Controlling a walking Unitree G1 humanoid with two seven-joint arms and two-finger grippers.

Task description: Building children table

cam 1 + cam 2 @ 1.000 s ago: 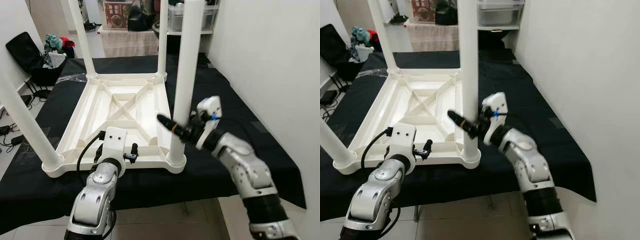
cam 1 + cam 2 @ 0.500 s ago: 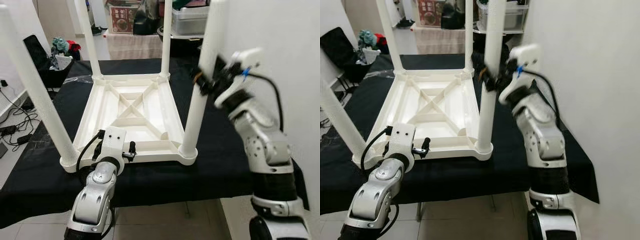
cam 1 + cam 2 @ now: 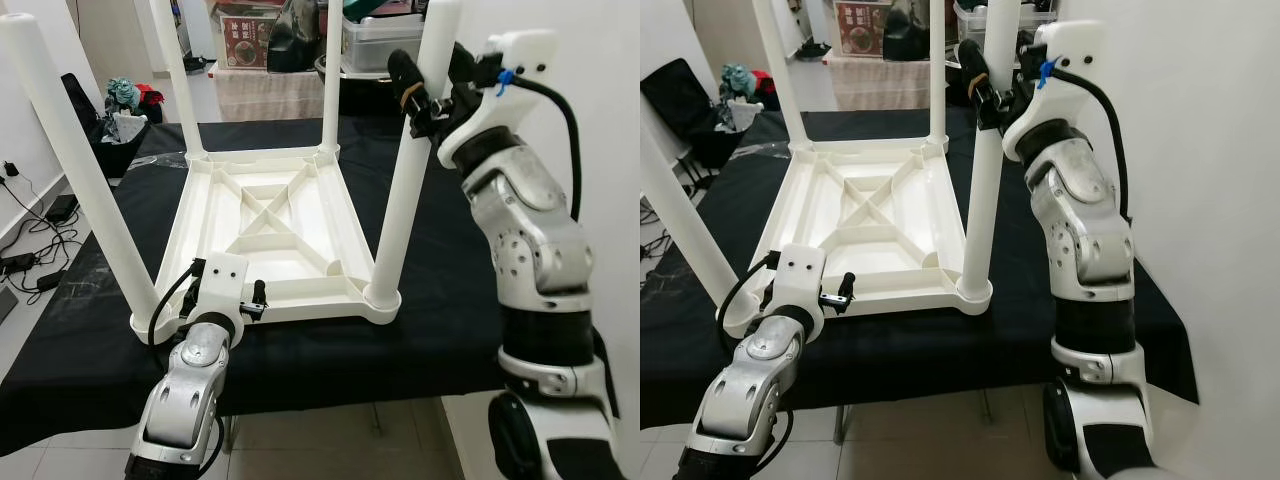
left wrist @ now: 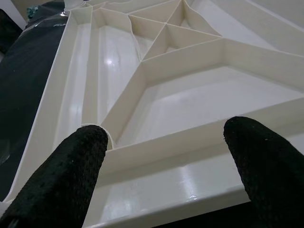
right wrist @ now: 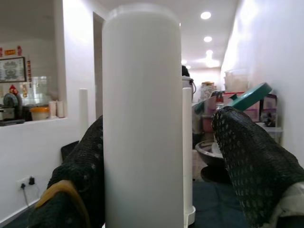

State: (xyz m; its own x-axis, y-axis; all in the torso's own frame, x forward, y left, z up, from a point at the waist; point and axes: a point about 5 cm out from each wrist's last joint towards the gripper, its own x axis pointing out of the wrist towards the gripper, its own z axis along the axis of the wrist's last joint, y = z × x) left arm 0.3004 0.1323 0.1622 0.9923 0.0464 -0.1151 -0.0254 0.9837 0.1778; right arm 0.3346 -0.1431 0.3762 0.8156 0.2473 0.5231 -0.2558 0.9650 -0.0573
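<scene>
The left gripper [image 3: 258, 297] sits at the near edge of the upturned white table [image 3: 268, 225], its two black fingers [image 4: 71, 175] spread apart and holding nothing, with the table's near rim between them in the left wrist view. The table lies top-down on a black cloth [image 3: 90, 330], its ribbed underside facing up and four white legs standing in its corner sockets. At the near right corner, the leg [image 3: 408, 160] rises from its socket, and the right gripper [image 3: 428, 80] is raised high around its upper part; in the right wrist view one finger [image 5: 83, 166] lies against the leg while the other stands slightly off it, so a firm clamp cannot be told. The near left leg [image 3: 78, 160] tilts outward. Beyond the table stand a storage bin [image 3: 380, 40] and a black bag [image 3: 85, 120].
</scene>
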